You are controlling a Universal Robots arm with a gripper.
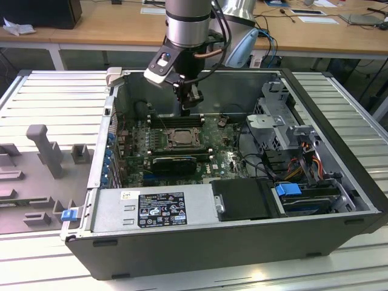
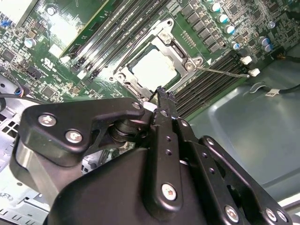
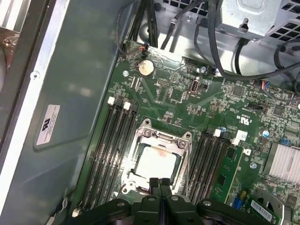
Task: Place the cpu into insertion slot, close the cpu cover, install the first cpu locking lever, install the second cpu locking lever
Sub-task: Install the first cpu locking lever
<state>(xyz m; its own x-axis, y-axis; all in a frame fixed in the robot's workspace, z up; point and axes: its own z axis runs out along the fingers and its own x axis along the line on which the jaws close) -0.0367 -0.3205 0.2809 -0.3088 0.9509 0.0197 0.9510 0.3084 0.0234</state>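
Pressed together with nothing between its fingers, the hand (image 2: pixel 161 93) hangs low inside the open computer case (image 1: pixel 242 218), which stands on a ribbed metal table (image 1: pixel 54 91). Its tip is over the far side of the insertion slot (image 1: pixel 182 138) on the green motherboard (image 3: pixel 187 101). Both wrist views show the cpu (image 3: pixel 157 161) lying flat in the slot, its pale metal face showing through the square opening of the cpu cover (image 3: pixel 161 136). The cover looks folded down over the chip rather than standing up, so I judge the first two steps done: the chip is seated and the frame plate is lowered. The levers are less certain. In the second wrist view a thin locking lever (image 2: pixel 222 71) runs out from one corner of the slot across the neighbouring memory slots (image 2: pixel 211 84). That suggests it has not been tucked under its catch. I cannot make out the other lever clearly enough to say whether it is hooked or free. Whether the fingertips touch the slot's rim or a lever end, I cannot tell; they are very close to that corner. By my reading, at least one lever, and perhaps both, remains to be latched.
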